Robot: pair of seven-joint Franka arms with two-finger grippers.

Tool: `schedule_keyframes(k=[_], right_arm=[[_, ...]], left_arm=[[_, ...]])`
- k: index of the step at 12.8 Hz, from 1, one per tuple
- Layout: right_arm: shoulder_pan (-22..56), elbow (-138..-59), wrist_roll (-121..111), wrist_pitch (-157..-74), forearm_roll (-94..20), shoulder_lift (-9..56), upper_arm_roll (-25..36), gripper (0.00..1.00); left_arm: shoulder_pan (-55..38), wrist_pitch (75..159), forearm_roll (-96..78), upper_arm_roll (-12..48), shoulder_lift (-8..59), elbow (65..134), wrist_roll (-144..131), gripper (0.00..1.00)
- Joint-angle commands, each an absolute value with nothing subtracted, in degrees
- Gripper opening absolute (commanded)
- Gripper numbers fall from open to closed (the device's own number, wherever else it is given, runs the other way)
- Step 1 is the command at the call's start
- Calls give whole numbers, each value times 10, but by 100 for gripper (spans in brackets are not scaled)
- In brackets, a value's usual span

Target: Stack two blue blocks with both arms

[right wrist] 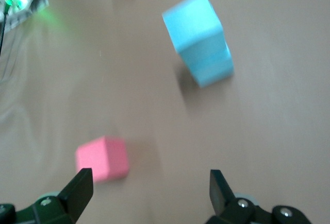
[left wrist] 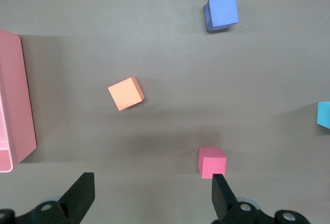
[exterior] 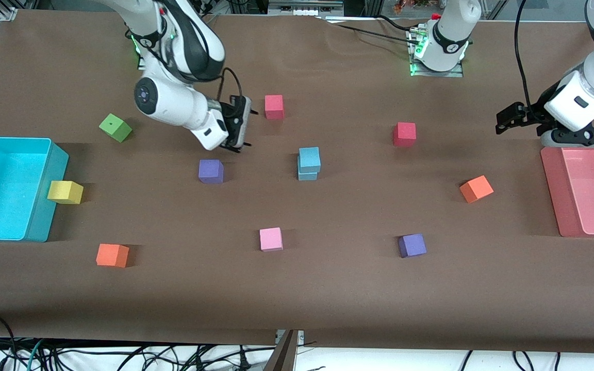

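The two blue blocks [exterior: 309,163] stand stacked on the worktop [exterior: 328,288], the top one slightly askew, probably just released. The right claw [exterior: 239,135] hangs open beside them; the left claw [exterior: 508,119], also open, waits near the pink tray [exterior: 552,175].

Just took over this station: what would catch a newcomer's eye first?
The two blue blocks already stand stacked mid-table, the upper one slightly askew. The right gripper hangs open and empty over bare table near a purple cube. The left gripper waits open at the pink tray at its end.
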State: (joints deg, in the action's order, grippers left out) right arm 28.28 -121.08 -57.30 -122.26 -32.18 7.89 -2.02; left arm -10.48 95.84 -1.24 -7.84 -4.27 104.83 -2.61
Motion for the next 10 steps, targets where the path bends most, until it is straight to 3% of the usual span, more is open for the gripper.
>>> schedule_keyframes(k=[1,3,6,10], right_arm=[[273,-1124,-385,-1082,-189,68,24,100],[260,-1087,-269,-1042,-134,67,59,100],[202,-1075,-111,-1045,-28,54,64,100],[185,-998,65,-1039,8,50,105,100]], left_arm=[[-105,972,3,-74,-61,1068,-13,100],[-105,968,3,-74,-61,1062,-15,100],[-106,954,2,-74,-55,1041,-18,100],[-111,952,2,-73,-4,988,-16,100]])
